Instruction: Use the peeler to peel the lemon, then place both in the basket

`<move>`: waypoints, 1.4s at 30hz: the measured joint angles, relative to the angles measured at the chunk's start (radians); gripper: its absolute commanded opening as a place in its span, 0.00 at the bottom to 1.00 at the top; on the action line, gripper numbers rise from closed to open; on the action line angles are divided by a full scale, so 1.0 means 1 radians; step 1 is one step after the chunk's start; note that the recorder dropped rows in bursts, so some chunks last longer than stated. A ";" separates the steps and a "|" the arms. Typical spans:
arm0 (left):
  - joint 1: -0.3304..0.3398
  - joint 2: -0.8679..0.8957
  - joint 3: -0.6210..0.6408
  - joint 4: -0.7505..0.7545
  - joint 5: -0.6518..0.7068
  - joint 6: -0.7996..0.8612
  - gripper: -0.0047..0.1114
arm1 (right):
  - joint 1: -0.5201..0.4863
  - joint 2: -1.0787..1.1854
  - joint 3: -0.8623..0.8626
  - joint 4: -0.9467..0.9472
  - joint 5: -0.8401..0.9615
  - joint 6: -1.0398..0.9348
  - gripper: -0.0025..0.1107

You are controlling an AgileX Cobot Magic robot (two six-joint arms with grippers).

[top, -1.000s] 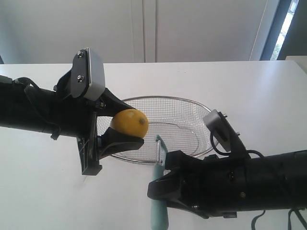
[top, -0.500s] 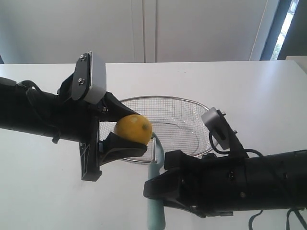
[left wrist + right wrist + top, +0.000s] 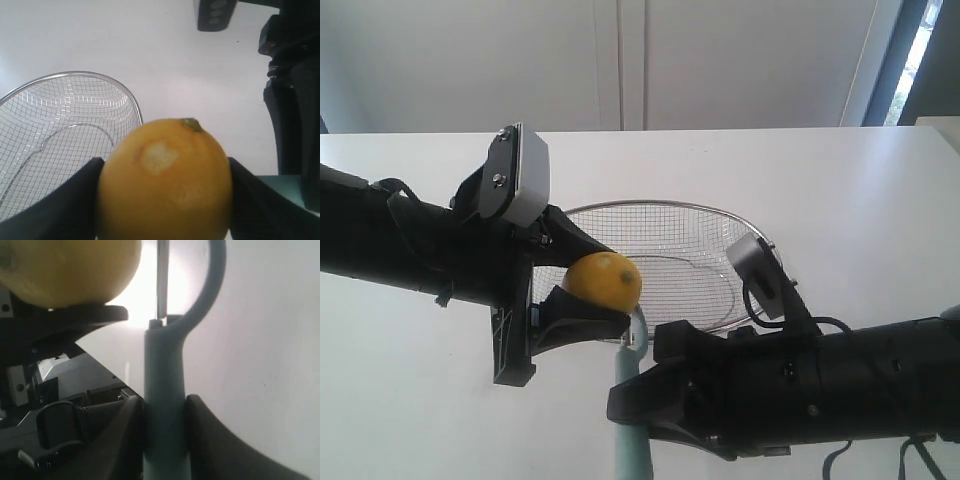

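My left gripper (image 3: 582, 290) is shut on the yellow lemon (image 3: 604, 281), held in the air at the near rim of the wire basket (image 3: 710, 222). The left wrist view shows the lemon (image 3: 165, 180) between both black fingers, with a pale scraped patch and its stem dot on top. My right gripper (image 3: 632, 388) is shut on the teal peeler (image 3: 629, 420), handle clamped upright between its fingers (image 3: 205, 440). The peeler (image 3: 165, 385) reaches up beside the lemon (image 3: 70, 270); its hooked head and blade stand just under the fruit's side.
The white table (image 3: 410, 400) spreads around both arms. The mesh basket (image 3: 55, 125) lies just behind the lemon. A white wall and a window strip stand at the back.
The left gripper has carried the lemon a little right and down. The right gripper has shifted left with the peeler, whose head now sits right under the lemon.
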State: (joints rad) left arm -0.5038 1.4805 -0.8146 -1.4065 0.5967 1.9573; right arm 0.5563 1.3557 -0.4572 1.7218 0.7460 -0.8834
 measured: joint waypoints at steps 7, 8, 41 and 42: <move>0.000 0.000 0.000 0.000 0.000 0.000 0.05 | 0.000 0.002 0.000 0.013 0.019 -0.043 0.02; 0.000 0.000 0.000 0.000 0.000 0.000 0.05 | 0.000 0.002 0.000 0.013 0.017 -0.043 0.02; 0.000 0.000 0.000 0.000 -0.127 0.000 0.05 | -0.005 -0.225 0.000 0.020 -0.070 -0.043 0.02; 0.000 0.000 0.000 0.000 -0.127 0.000 0.05 | -0.005 -0.262 0.000 0.020 -0.084 -0.043 0.02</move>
State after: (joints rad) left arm -0.5038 1.4805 -0.8146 -1.4065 0.4696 1.9573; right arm 0.5516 1.0941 -0.4572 1.7418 0.6622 -0.9264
